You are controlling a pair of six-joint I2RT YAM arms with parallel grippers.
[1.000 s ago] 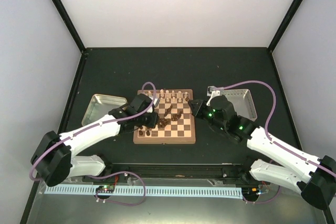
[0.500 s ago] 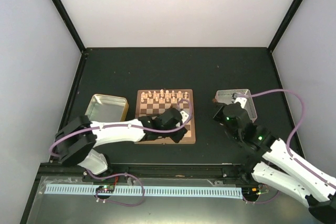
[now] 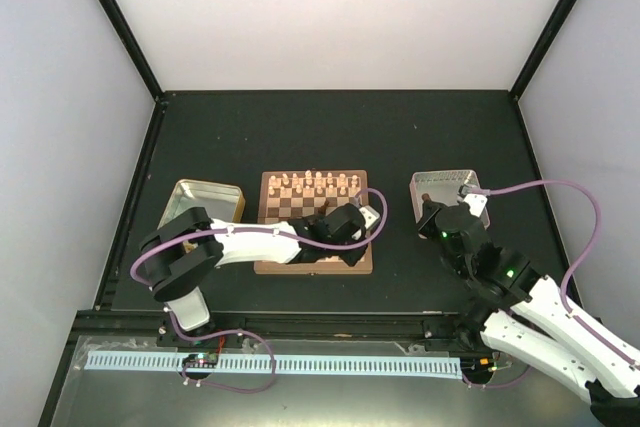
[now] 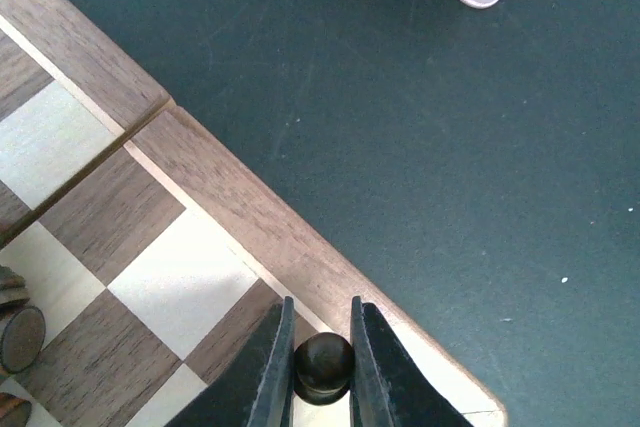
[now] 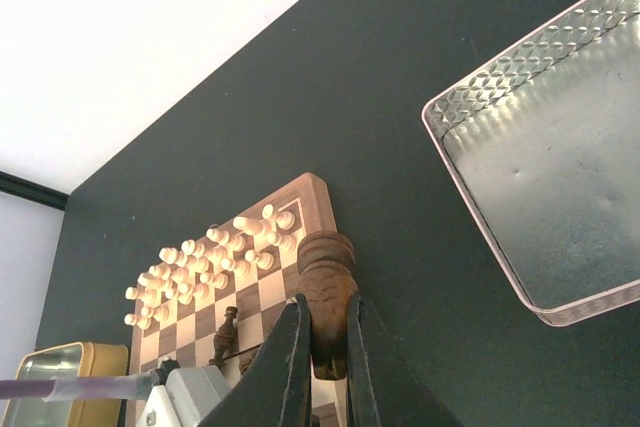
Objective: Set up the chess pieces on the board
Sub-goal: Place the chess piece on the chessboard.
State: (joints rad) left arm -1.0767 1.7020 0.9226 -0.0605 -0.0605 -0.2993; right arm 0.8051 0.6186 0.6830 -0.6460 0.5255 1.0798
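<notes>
The board lies mid-table, with the cream pieces in its two far rows. My left gripper reaches across to the board's near right corner. In the left wrist view it is shut on a dark round-headed piece over the corner squares, beside the tan border. My right gripper hangs right of the board, off it. In the right wrist view it is shut on a dark brown piece. Another dark piece stands on the board.
A silver tray sits right of the board, just behind my right gripper; it also shows in the right wrist view. A gold-rimmed tin sits left of the board. More dark pieces lie at the left wrist view's left edge.
My left arm swept from the board's left side across to its near right corner. My right arm drew back to the right, away from the board.
</notes>
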